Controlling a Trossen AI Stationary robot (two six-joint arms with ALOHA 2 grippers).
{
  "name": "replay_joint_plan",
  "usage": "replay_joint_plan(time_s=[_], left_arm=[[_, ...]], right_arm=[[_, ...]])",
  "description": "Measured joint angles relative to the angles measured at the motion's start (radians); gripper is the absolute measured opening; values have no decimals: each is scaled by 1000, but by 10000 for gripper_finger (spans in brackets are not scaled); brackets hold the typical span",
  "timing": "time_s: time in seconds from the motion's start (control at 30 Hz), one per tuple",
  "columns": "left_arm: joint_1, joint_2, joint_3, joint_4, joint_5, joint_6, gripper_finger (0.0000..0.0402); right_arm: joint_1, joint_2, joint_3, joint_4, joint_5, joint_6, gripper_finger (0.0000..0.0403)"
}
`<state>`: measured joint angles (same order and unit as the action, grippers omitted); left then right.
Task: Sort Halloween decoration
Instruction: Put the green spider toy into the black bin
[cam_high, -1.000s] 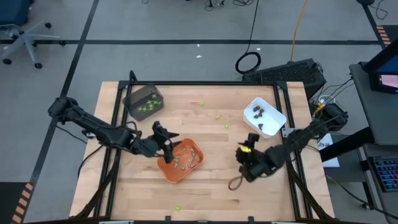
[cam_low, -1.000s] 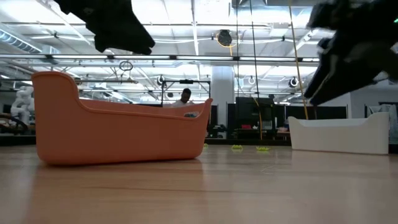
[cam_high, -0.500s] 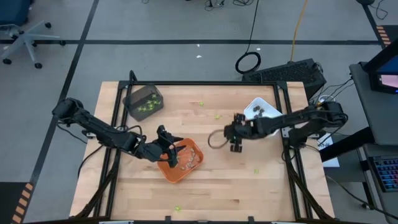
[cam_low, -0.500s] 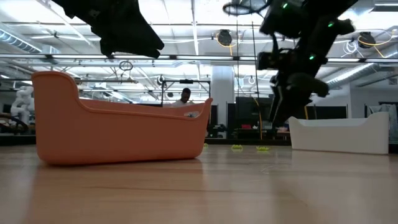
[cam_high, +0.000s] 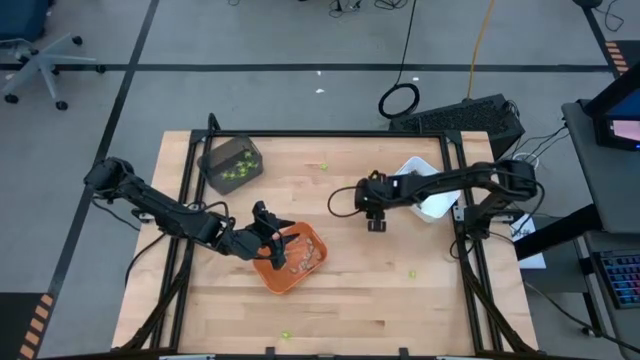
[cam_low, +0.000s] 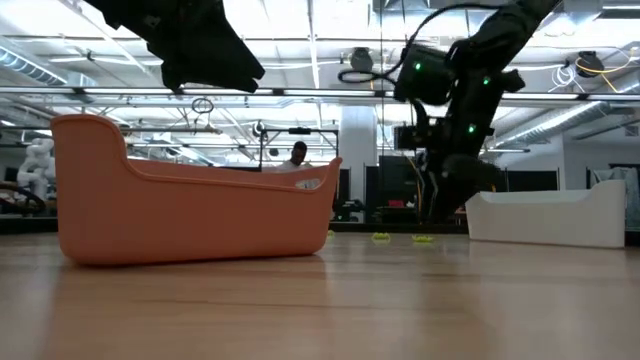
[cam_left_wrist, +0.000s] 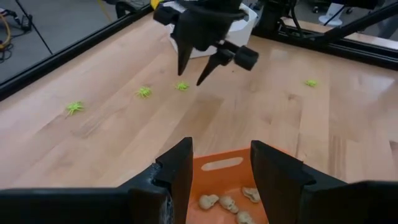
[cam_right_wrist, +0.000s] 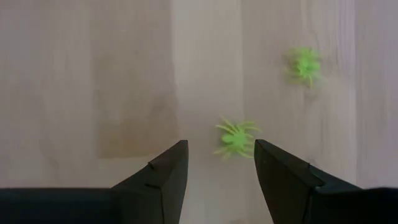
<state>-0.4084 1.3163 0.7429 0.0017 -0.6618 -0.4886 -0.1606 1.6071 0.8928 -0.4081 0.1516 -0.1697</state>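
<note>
High view: the right hand (cam_high: 375, 222) hangs over the middle of the wooden table (cam_high: 330, 310), its arm reaching in from the right edge past the white tray (cam_high: 437, 203). In the right wrist view its fingers (cam_right_wrist: 165, 171) point down and stand apart, holding nothing. A lime-green spider (cam_right_wrist: 235, 138) lies flat on the wood just beyond the gap between them, legs spread all around, so no long axis can be told. A second green spider (cam_right_wrist: 304, 64) lies near it.

The left hand (cam_high: 271, 240) sits at the rim of the orange tray (cam_high: 305, 268), with its arm stretched from the table's left side. In the left wrist view its fingers (cam_left_wrist: 177, 167) are also apart and empty, above tan-grey skull pieces (cam_left_wrist: 219, 201) inside the tray. More green spiders lie scattered on the wood; one (cam_high: 412, 274) is right of the orange tray, another (cam_high: 286, 335) near the front edge. The dark grey tray (cam_high: 231, 163) at the back left holds green pieces.

The low view shows a hall with ceiling lights and a person (cam_low: 298, 155) far behind.
</note>
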Motion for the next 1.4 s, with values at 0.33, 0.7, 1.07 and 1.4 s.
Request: replay_joint_plan(time_s=[0.33, 0.7, 1.07, 1.4], left_arm=[[0, 0, 0, 34, -10, -2, 159], [0, 0, 0, 44, -36, -3, 159], [0, 0, 0, 43, -43, -3, 159], [0, 0, 0, 53, -43, -4, 159]], right_arm=[[-93, 70, 1, 23, -108, -108, 169], [-138, 75, 2, 27, -194, -141, 95], [-136, 70, 0, 37, -182, -156, 4], [25, -26, -2, 87, -333, 29, 2]])
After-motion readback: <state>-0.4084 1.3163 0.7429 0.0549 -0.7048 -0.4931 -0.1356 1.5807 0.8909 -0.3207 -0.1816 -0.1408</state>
